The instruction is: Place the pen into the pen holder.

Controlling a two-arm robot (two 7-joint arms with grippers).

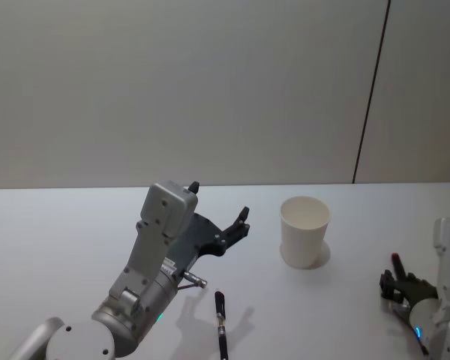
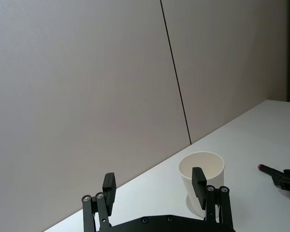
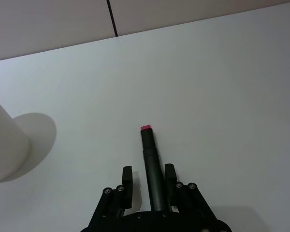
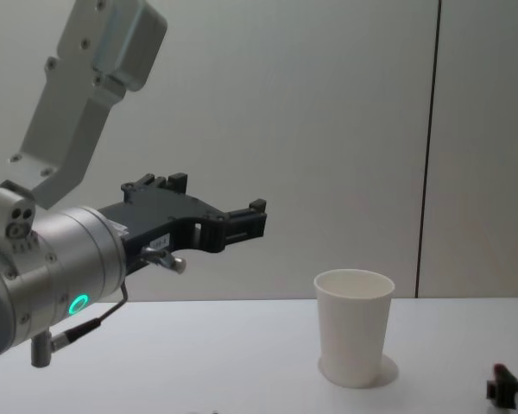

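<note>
Pen (image 3: 149,145), pink-tipped, I judged light, stiff, slick; right claw (image 3: 148,170) was open around its barrel, right of pen holder (image 1: 304,229); left claw (image 1: 219,201) gaped, left of it.

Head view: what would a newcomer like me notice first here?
The big left hand hangs open above the white table, just left of a white paper cup standing mid-table. At the near right, the right hand holds its open fingers around a black pink-tipped pen. A second pen lies on the table at the front.
</note>
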